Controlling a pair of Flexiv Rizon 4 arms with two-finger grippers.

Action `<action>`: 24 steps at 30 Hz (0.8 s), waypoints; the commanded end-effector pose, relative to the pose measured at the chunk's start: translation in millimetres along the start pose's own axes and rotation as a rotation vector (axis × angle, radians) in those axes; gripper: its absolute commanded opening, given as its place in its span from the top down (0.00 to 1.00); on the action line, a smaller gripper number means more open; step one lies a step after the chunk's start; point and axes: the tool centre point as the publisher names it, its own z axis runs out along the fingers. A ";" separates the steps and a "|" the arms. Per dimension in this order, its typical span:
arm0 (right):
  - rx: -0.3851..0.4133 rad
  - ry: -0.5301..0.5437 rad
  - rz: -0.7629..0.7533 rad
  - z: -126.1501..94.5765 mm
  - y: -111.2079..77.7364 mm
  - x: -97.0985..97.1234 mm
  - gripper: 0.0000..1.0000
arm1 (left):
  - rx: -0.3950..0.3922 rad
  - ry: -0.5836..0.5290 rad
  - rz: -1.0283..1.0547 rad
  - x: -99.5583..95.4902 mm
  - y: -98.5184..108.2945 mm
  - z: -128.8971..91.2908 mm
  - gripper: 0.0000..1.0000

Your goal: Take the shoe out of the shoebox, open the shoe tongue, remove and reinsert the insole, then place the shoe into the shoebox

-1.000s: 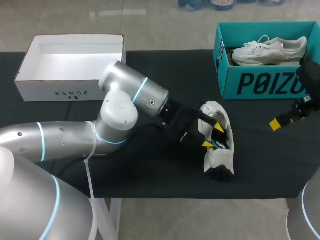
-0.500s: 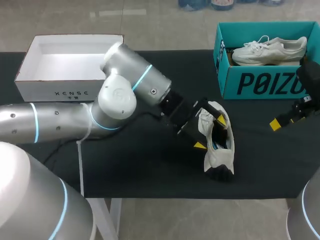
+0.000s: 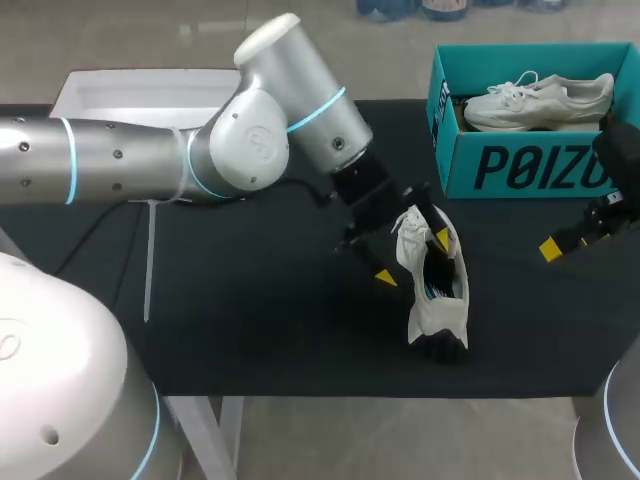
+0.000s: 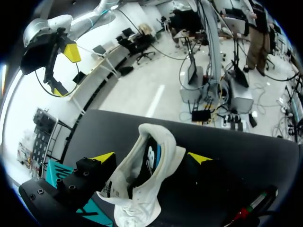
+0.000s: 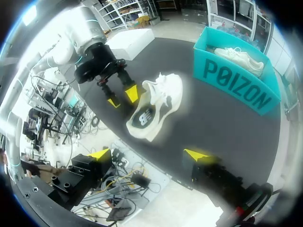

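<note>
The teal shoebox stands open at the far right of the black desk and holds one white sneaker, lying on its side with the laces toward the box's left wall. Just in front of the shoebox's left corner, out on the desk, rests the white shoe of the task, its dark blue lining showing through the open mouth and its tongue and laces bunched at the end nearer the shoebox.

The left end effector sits at that nearer end. Its fingers are spread apart, one yellow tip over the shoe's opening, the other off to the side away from the shoebox and clear of the upper.

The right end effector hangs in front of the shoebox's right end, its fingers wide apart with nothing between them.

Well away from the shoebox, at the desk's far left, sits an open white box, partly hidden behind the left arm.
</note>
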 end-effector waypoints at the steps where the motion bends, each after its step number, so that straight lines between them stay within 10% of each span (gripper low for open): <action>1: -0.002 -0.002 0.000 0.6 -1.4 0.3 0.00 | -0.001 0.019 0.000 -1.6 0.8 -0.1 0.00; 11: -0.002 -0.002 0.000 0.6 -1.4 0.3 0.00 | -0.001 0.019 0.000 -1.6 0.8 -0.1 0.00; 15: -0.002 -0.002 0.000 0.6 -1.4 0.3 0.00 | -0.044 0.232 0.043 -17.9 -2.1 6.8 0.00; 24: -0.002 -0.002 0.000 0.6 -1.4 0.3 0.00 | -0.071 0.329 0.095 -25.5 -2.6 23.9 0.00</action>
